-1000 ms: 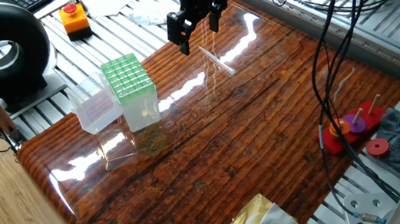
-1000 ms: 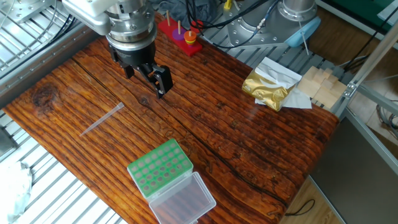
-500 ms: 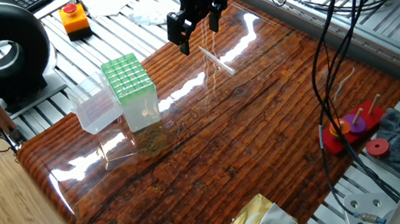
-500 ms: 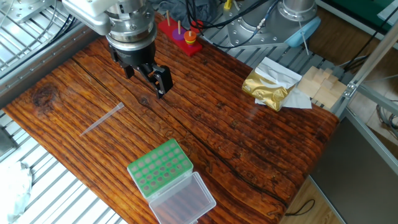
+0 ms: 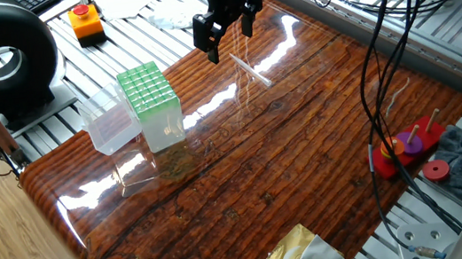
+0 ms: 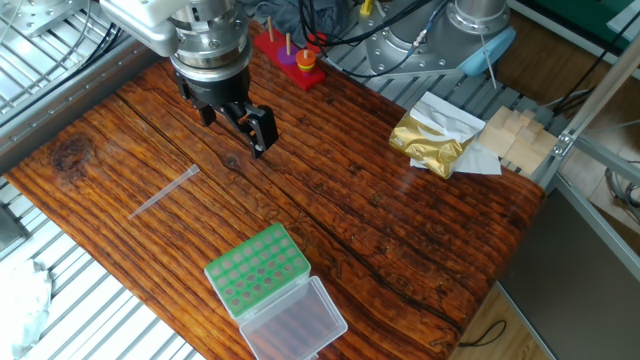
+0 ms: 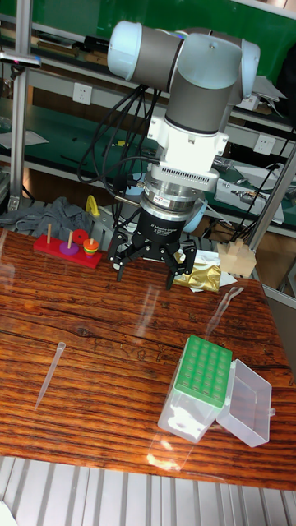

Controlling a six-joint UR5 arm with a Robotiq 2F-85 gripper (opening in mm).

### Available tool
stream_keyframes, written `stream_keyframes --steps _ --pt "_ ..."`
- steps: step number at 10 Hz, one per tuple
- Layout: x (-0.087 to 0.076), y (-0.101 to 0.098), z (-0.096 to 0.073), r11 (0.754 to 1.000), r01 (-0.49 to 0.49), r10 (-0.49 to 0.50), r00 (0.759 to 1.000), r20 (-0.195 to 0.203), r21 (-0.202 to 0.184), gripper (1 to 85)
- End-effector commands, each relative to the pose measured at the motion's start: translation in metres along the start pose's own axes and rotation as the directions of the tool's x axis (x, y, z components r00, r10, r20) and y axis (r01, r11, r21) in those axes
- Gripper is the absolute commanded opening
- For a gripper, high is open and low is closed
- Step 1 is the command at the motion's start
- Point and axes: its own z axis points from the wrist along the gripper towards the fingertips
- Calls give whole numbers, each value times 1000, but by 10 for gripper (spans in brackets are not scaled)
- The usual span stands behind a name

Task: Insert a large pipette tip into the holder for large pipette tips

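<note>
The gripper (image 7: 148, 267) hangs above the counter (image 7: 123, 341), jaws spread, nothing between them. In the tall fixed view, the large pipette tip (image 7: 49, 374) lies flat on the counter, near-left of the gripper. It is well apart from the holder for large pipette tips (image 7: 205, 370), which stands near-right with its lid (image 7: 247, 403) open. Expect the tip to roll or skid on the glossy surface if you close off-centre, and to jam in the holder if presented tilted. Glare makes the clear tip faint. You cannot tell whether the holder already contains tips.
</note>
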Motion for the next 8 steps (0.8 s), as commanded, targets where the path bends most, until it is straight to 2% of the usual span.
stream_keyframes --steps 1,4,7,8 --pt "-70 13 -9 994 -91 105 959 264 -65 10" --pt "-69 24 -3 993 -105 115 953 279 -49 10" --pt "-69 24 -2 994 -102 109 953 282 -38 10" --pt "-67 15 -2 997 -76 73 958 277 1 10"
